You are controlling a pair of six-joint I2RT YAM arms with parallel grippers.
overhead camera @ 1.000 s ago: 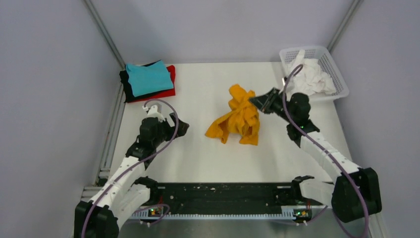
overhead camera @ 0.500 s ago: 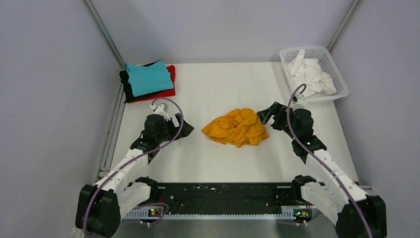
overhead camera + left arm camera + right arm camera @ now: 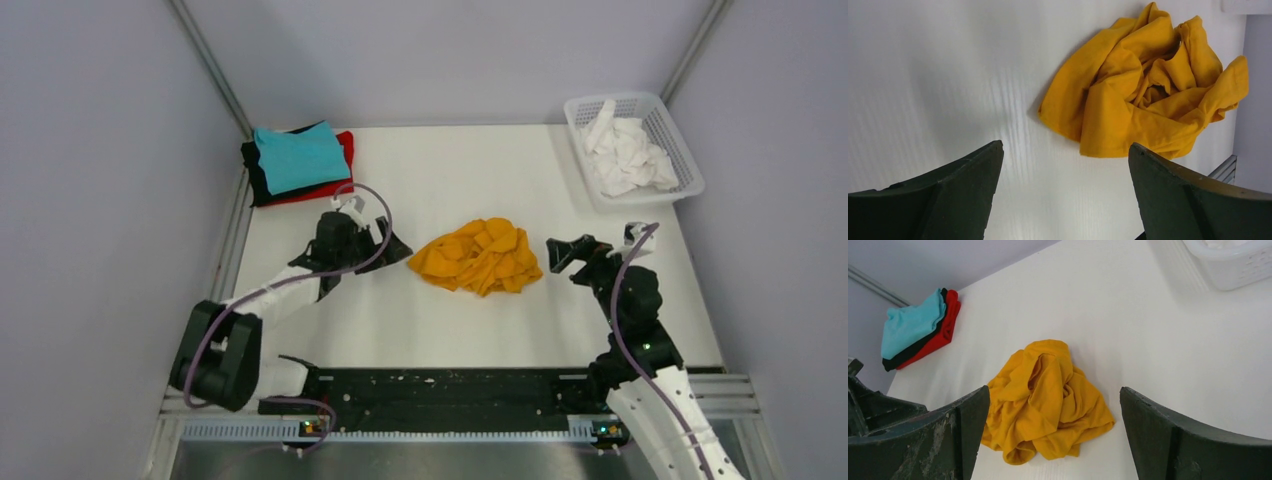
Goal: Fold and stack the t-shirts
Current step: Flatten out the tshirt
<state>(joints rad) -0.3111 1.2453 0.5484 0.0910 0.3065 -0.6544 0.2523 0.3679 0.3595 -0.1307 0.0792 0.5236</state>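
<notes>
The crumpled mustard-orange t-shirt (image 3: 480,256) lies mid-counter between the left claw (image 3: 388,246) and right claw (image 3: 562,252) — both gaping, empty — seemingly poised to spread it flat before folding onto the far-left-corner stack (image 3: 300,160).

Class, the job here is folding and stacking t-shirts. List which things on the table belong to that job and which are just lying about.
Belong to the job:
mustard-orange t-shirt, crumpled mid-table
teal t-shirt, black t-shirt and red t-shirt, folded in a stack at the far left corner
white basket, far right corner
white cloths inside it

Just lying about:
nothing
</notes>
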